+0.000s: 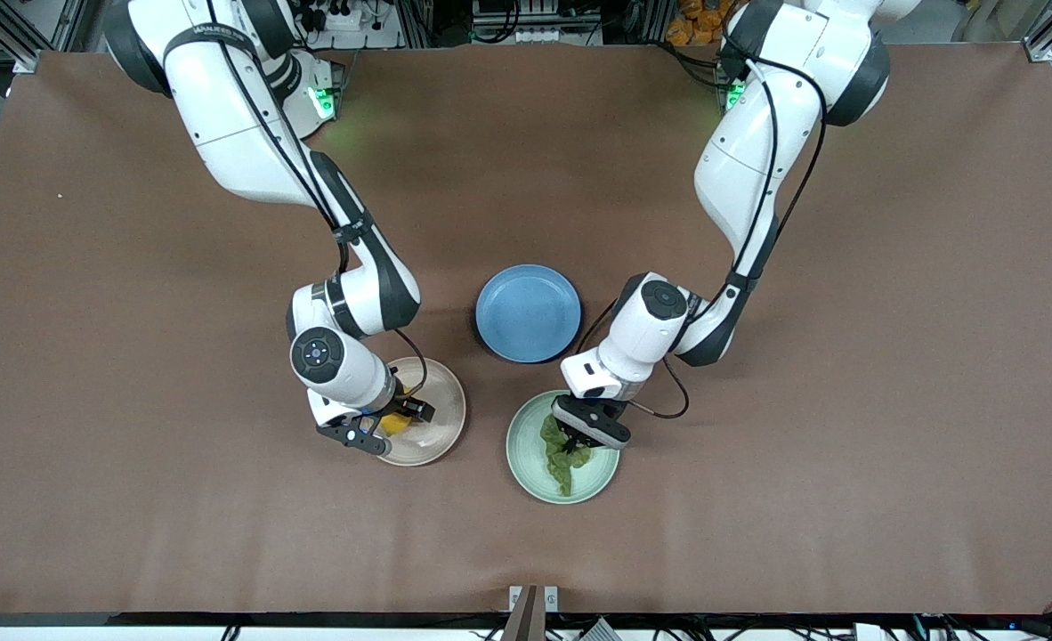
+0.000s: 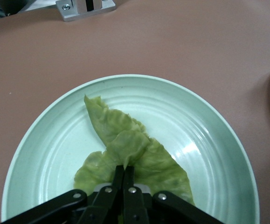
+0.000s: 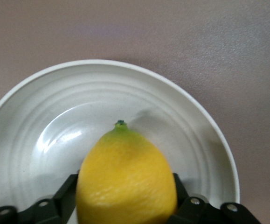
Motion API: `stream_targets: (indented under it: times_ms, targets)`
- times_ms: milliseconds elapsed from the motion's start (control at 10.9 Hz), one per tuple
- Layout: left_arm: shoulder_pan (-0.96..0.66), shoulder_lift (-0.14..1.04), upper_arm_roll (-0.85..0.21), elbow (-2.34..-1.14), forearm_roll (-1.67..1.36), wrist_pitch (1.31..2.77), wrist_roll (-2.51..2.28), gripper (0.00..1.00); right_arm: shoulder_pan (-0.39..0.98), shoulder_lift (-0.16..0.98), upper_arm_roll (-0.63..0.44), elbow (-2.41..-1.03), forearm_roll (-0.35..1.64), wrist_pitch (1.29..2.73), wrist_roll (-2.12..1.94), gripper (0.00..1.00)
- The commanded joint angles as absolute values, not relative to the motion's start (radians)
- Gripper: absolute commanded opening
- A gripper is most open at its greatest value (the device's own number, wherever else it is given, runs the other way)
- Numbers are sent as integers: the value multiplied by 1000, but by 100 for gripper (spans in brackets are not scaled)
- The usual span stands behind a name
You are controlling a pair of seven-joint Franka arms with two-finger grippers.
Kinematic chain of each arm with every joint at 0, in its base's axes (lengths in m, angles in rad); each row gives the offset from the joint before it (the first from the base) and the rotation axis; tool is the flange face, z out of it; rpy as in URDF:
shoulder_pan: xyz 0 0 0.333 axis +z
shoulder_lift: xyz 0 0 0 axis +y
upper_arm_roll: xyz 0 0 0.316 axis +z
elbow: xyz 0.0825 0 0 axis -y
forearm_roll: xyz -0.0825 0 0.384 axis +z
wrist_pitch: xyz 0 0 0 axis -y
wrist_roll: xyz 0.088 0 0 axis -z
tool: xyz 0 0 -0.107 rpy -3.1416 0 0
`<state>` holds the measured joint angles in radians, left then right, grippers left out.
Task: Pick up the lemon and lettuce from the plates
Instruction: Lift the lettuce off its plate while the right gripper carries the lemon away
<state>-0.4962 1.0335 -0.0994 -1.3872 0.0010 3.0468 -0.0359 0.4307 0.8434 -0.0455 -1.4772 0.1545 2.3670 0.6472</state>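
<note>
The lemon (image 3: 125, 179) sits between my right gripper's (image 3: 125, 198) fingers, which are still open and closing on it, over the beige-pink plate (image 3: 46, 121). In the front view this gripper (image 1: 390, 425) is low over that plate (image 1: 444, 418), and a bit of the lemon (image 1: 395, 422) shows. My left gripper (image 2: 124, 173) is shut on the edge of the lettuce (image 2: 125, 142), which lies in the mint green plate (image 2: 209, 135). In the front view this gripper (image 1: 577, 438) is down on the lettuce (image 1: 565, 465) in that plate (image 1: 522, 441).
A blue plate (image 1: 528, 312) lies between the two arms, farther from the front camera than both other plates. A small metal bracket (image 1: 533, 601) stands at the table's front edge and shows in the left wrist view (image 2: 86, 8). Brown cloth covers the table.
</note>
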Motion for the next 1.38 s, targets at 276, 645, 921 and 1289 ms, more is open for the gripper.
stream_targets:
  times_ms: [276, 645, 921, 1289]
  targets:
    - [-485, 904, -95, -1384, -8, 2786, -32, 0, 419, 854, -54, -1418, 149, 2274, 626, 62]
    - [-433, 780, -101, -1376, -55, 2498, -49, 0, 356, 839, -54, -1278, 150, 1992, 551, 62]
    - [-347, 717, -107, -1377, -74, 2375, -43, 0, 319, 812, -57, -1272, 150, 1912, 482, 63]
    - [-206, 660, -95, -1390, -60, 2208, -44, 0, 235, 749, -57, -1258, 150, 1807, 319, 64]
